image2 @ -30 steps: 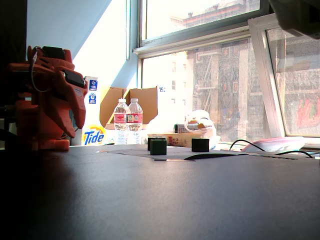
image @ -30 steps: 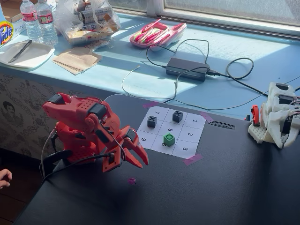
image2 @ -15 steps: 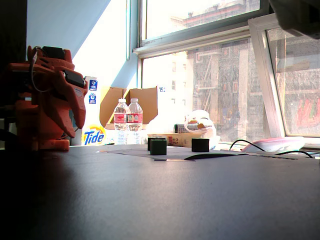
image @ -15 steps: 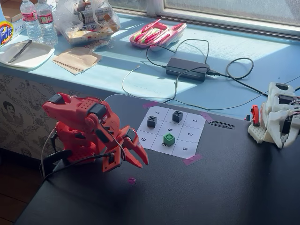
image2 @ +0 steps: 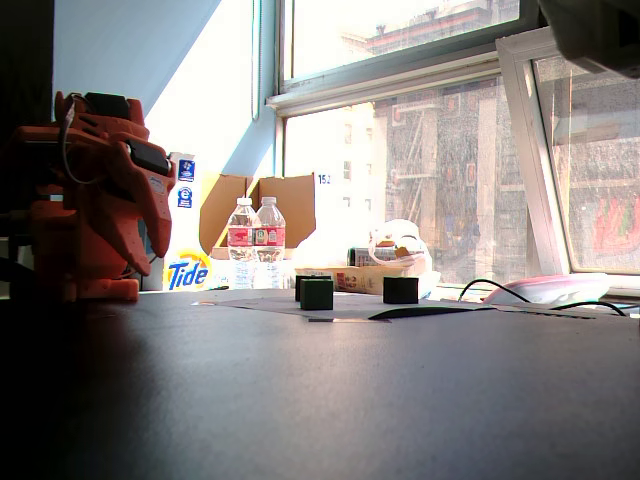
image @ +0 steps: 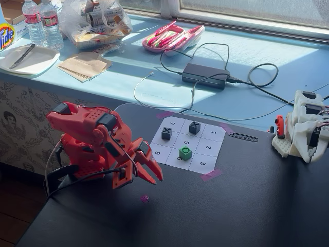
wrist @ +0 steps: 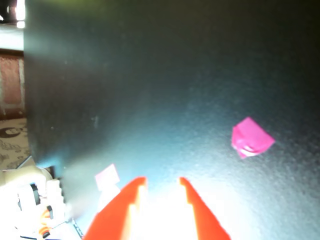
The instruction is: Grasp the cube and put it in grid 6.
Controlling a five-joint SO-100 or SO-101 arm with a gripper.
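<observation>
Your red two-finger jaws (image: 152,177) hang just above the dark surface (image: 247,206) in a fixed view, tips pointing down and right, with only a narrow gap between them and nothing held. You can see the small bright green cube (image: 185,153) sitting on the white paper 3x3 grid (image: 188,143), on the cell in the middle of the grid's near row, the one printed 6 (image: 178,156), with the cube covering most of that square. Two dark cubes marked X (image: 166,133) stand on cells farther back, apart from the green one. A small magenta scrap (image: 144,197) lies on the surface just below the jaws.

From the low fixed view you see the red arm (image2: 95,200) folded at the left edge, well apart from the cubes; the jaws' gap cannot be read here. The green cube (image2: 318,294) stands near the middle, looking dark against the bright window, with a dark cube (image2: 400,290) to its right.

Through the wrist view, you see the two red fingertips (wrist: 131,200) rise from the bottom edge, slightly parted and empty, over the bare dark surface (wrist: 150,75). The magenta scrap (wrist: 251,137) lies to their right.
</observation>
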